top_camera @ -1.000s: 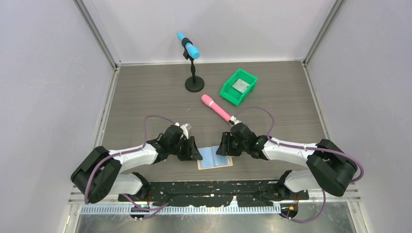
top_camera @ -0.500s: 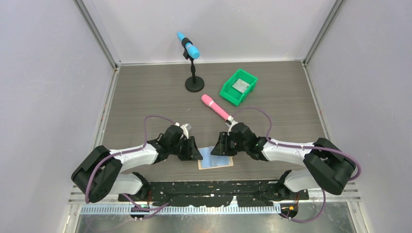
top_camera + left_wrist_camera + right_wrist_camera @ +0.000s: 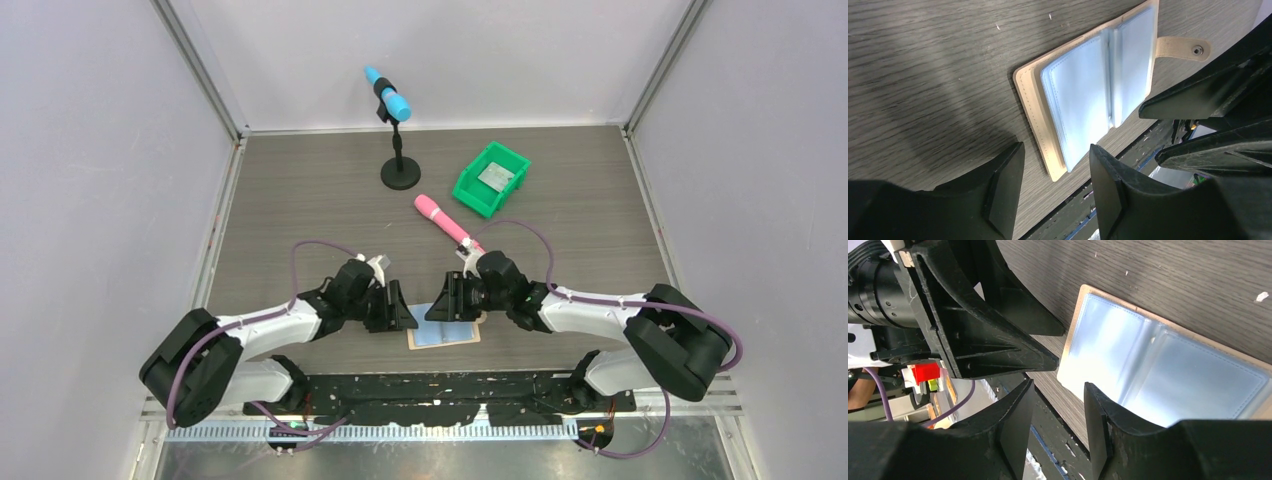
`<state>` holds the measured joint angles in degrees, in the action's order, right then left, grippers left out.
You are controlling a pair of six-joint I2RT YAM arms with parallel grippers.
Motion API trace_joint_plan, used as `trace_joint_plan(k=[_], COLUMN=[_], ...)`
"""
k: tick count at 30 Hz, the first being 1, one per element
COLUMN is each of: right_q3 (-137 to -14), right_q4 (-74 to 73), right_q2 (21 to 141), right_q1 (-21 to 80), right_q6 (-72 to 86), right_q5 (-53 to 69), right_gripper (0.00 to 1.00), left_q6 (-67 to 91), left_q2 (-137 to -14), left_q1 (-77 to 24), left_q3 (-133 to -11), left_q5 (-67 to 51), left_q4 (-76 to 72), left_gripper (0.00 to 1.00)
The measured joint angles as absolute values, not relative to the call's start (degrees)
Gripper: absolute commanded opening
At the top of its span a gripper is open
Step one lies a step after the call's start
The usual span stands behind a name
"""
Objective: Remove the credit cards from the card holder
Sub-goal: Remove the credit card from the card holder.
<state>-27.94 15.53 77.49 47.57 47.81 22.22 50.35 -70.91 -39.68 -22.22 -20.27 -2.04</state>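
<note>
The tan card holder lies open on the table near the front edge, its pale blue-grey clear sleeves facing up. It also shows in the left wrist view and in the right wrist view. I cannot tell whether a card sits in the sleeves. My left gripper is open and empty just left of the holder, its jaws at the near corner. My right gripper is open and empty over roughly the holder's middle. A pale grey card lies in the green bin. No plain blue card is in view.
The green bin stands at the back right. A pink cylinder lies just behind the right arm. A black stand with a blue-tipped microphone is at the back centre. The two grippers face each other closely, near the table's front edge.
My right gripper has moved slightly left, still over roughly the holder's middle. My left gripper has shifted only slightly. The holder has not moved.
</note>
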Motion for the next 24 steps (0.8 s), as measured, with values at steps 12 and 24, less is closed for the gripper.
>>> trace_joint_plan(k=[12, 24], right_q3=[-28.51, -28.51], right_q4=[-2.35, -7.66], right_q2=[69.58, 69.34], right_q1=[47.57, 47.57], right_q6=[43.90, 43.42], right_q5=[7.94, 2.66], right_gripper=[0.49, 0.49], left_q6=[50.19, 50.13], left_q2=[-68.73, -71.24], left_q1=[-39.68, -39.68], left_q3=[-22.15, -23.03], left_q5=[-19.03, -19.55], left_q4=[0.67, -0.01], left_gripper=[0.51, 0.47])
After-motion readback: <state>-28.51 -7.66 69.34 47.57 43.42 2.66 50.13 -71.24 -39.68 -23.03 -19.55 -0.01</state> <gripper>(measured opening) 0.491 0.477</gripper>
